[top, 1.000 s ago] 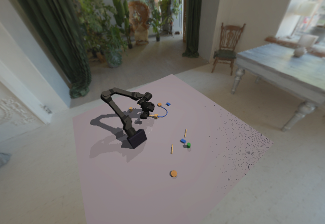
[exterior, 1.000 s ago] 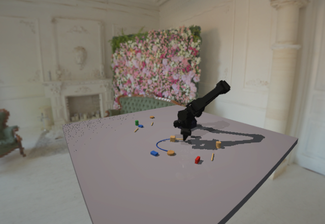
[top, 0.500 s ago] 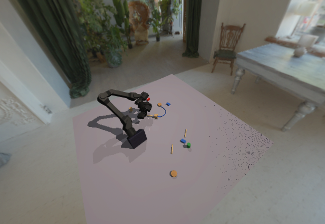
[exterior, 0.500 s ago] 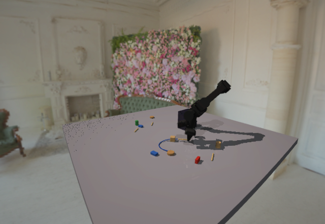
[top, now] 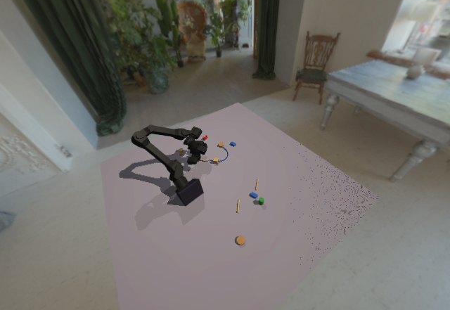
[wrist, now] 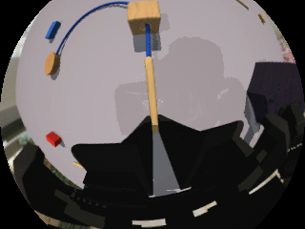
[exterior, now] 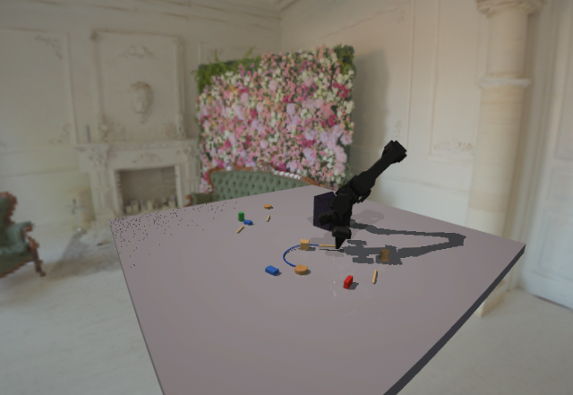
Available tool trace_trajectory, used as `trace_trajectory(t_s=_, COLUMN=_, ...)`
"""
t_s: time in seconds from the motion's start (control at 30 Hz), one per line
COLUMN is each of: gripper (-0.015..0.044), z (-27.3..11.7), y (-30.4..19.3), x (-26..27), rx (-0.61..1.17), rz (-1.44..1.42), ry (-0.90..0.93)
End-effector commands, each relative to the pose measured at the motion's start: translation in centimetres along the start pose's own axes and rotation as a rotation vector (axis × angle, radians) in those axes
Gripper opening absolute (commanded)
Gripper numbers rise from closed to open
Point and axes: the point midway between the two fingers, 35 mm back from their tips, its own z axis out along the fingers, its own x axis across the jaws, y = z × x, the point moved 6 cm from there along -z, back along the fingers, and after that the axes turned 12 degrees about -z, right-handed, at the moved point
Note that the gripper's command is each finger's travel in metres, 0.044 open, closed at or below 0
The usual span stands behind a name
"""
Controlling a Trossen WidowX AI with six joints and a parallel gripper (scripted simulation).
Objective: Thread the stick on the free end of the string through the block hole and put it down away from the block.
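Note:
The wooden block (top: 216,160) (exterior: 304,244) (wrist: 143,16) stands on the table (top: 203,263) (exterior: 231,316). The blue string (top: 227,152) (exterior: 285,254) (wrist: 85,17) runs from the round wooden button (top: 221,144) (exterior: 301,269) (wrist: 51,64) in a curve to one side of the block. It comes out of the block's opposite side, through the hole, to the thin stick (top: 204,159) (exterior: 327,245) (wrist: 151,91). My gripper (exterior: 338,246) (wrist: 152,118) is shut on the stick's far end, low over the table. The stick is wholly outside the block and points at it. The fingertips are hard to see in the top view.
A blue piece (top: 233,143) (exterior: 271,270) (wrist: 52,30) lies near the button. A red block (top: 205,137) (exterior: 347,281) (wrist: 53,138), a loose stick (exterior: 374,276) and a wooden cylinder (top: 181,151) (exterior: 384,254) are near the arm. Farther off are two sticks, a green cylinder (top: 261,200), another blue piece and another disc (top: 240,240).

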Motion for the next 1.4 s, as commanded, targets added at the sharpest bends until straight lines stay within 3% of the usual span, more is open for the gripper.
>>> trace_trajectory(t_s=0.0, gripper=0.0000, z=0.3, y=-0.4, x=0.2, rx=0.001, rz=0.002, ry=-0.020)
trace_trajectory(t_s=1.37, gripper=0.0000, z=1.0, y=-1.4, x=0.9, rx=0.009, rz=-0.011, ry=-0.061)
